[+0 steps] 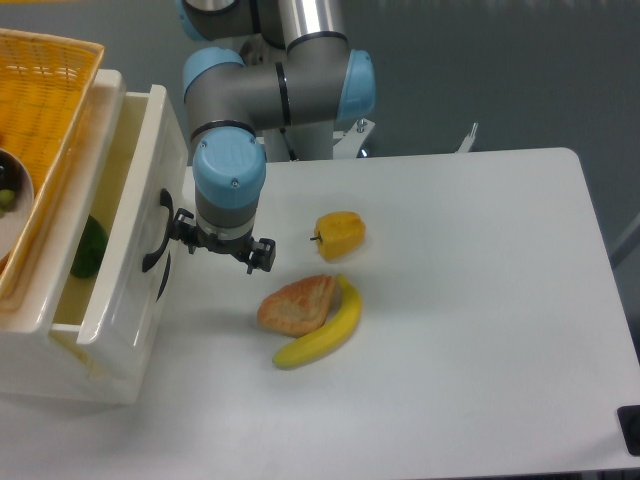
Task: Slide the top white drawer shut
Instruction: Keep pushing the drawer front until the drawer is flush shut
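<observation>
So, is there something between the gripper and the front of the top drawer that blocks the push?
Nothing visible stands between them. The gripper is right beside the front of the top drawer, next to its dark handle. The pepper, bread and banana lie on the gripper's other side, away from the drawer.

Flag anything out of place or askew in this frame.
The glossy white plastic top drawer stands pulled out, a green item visible inside. The orange woven basket sits on top of the cabinet. On the white table, the yellow banana touches a bread slice. Nothing is spilled.
</observation>
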`<action>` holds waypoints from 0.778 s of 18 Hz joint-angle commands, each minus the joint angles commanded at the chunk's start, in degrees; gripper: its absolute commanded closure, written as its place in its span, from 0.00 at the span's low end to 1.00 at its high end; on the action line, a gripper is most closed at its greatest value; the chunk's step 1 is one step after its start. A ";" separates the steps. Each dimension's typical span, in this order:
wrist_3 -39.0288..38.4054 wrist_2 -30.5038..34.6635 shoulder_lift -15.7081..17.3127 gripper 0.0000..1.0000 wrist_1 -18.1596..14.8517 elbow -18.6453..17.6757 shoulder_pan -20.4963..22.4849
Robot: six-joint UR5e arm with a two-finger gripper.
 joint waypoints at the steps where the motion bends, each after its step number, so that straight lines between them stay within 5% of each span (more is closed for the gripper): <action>1: -0.09 -0.09 0.00 0.00 0.00 0.00 0.00; 14: -1.85 -0.09 -0.09 0.00 0.09 0.00 -1.93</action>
